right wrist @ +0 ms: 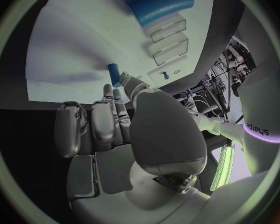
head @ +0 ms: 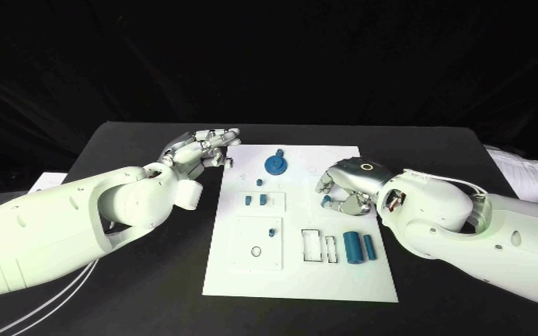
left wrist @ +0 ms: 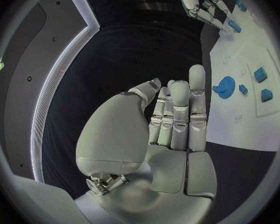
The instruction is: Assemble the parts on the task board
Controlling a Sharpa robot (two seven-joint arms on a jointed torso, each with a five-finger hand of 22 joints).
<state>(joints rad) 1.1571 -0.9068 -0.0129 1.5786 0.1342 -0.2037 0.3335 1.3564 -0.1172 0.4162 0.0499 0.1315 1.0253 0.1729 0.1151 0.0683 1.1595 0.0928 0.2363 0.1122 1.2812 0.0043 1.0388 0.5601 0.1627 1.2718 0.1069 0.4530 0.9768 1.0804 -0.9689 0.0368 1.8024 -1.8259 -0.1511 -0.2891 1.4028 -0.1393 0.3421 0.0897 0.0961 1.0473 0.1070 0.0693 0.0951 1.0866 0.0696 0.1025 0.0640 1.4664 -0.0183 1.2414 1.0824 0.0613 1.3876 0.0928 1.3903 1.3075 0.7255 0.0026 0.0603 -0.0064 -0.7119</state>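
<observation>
While the white rectangular task board point(head: 301, 274) is lying mid-desk, the right robot hand point(head: 345, 192) is pinching a small blue cylindrical peg point(right wrist: 114, 72) over it; the left robot hand point(head: 202, 149) is hovering empty, fingers straight, beside the board's edge.

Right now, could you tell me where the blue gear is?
In the head view, the blue gear lies at the far end of the task board, between the left hand and right hand.

A white task board point(head: 301, 274) printed with thin black outlines lies on a black table point(head: 134, 274), carrying a blue gear point(head: 276, 166) and two blue cylinders point(head: 360, 247), flanked by silver hands, left point(head: 202, 149) and right point(head: 350, 184), on white arms
</observation>
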